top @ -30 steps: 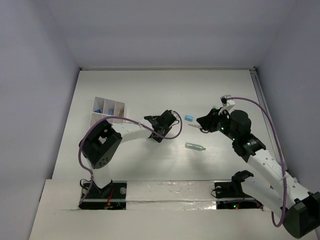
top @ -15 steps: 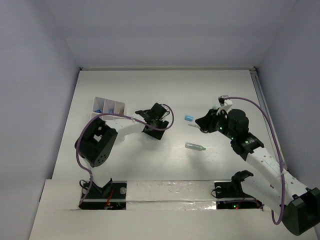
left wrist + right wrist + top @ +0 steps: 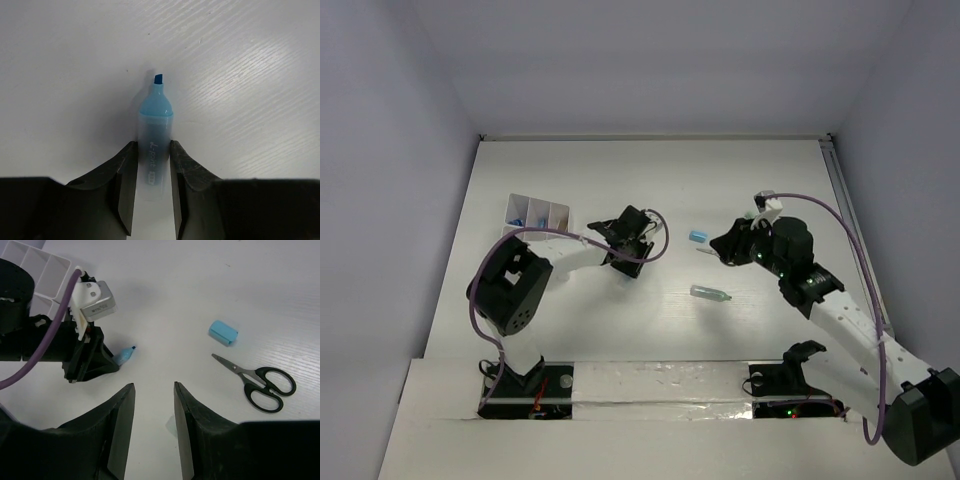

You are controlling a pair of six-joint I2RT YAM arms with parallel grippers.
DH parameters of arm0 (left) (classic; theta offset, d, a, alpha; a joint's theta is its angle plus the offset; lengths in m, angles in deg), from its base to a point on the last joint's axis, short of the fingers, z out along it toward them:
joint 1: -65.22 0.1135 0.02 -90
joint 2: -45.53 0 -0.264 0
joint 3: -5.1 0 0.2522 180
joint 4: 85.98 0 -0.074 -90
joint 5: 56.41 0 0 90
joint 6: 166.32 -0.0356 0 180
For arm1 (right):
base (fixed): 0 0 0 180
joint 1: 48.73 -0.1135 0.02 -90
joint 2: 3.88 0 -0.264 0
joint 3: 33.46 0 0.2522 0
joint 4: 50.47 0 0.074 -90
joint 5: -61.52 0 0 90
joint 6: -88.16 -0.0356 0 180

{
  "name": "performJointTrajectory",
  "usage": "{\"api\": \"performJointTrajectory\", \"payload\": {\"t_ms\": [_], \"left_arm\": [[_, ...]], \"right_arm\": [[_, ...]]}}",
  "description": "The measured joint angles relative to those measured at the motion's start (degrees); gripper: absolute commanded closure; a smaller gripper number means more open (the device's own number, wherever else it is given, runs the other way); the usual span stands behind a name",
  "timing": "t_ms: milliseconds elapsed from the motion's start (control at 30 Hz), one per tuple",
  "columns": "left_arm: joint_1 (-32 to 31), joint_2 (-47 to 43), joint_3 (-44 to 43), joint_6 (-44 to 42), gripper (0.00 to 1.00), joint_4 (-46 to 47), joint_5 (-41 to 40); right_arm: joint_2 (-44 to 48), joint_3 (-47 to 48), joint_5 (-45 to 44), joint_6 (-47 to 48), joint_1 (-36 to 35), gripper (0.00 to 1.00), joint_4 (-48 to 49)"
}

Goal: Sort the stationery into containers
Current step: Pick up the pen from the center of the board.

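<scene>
My left gripper point(image 3: 623, 262) is shut on a blue highlighter point(image 3: 155, 127) with its cap off; the chisel tip points away from the wrist, just above the table. The highlighter tip also shows in the right wrist view point(image 3: 125, 354). The white divided box point(image 3: 535, 212) stands to the left of the left gripper, with blue pieces in its far compartments. My right gripper point(image 3: 153, 387) is open and empty above the table. A blue cap point(image 3: 223, 332) and black-handled scissors point(image 3: 260, 380) lie below it. A green highlighter point(image 3: 710, 293) lies nearer the bases.
The left arm point(image 3: 570, 255) crosses in front of the box and hides its near row. The left gripper with its grey camera block point(image 3: 92, 300) fills the left of the right wrist view. The box corner point(image 3: 30, 265) shows at the top left there.
My left gripper has barely moved. The right gripper has barely shifted. The cap, scissors and green highlighter have not moved.
</scene>
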Motion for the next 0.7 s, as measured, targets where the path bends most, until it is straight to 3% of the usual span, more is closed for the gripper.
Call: {"api": "performJointTrajectory", "payload": {"t_ms": [67, 367, 700], "left_arm": [[0.0, -0.5, 0.6, 0.2, 0.99, 0.5, 0.2], [-0.1, -5.9, 5.5, 2.1, 1.0, -0.6, 1.8], [5.0, -29.8, 10.3, 4.0, 1.0, 6.2, 22.3]], "right_arm": [[-1.3, 0.0, 0.0, 0.3, 0.0, 0.53, -0.3], [-12.7, 1.8, 1.0, 1.8, 0.0, 0.45, -1.2], [-26.9, 11.3, -0.2, 4.5, -0.7, 0.46, -5.5]]}}
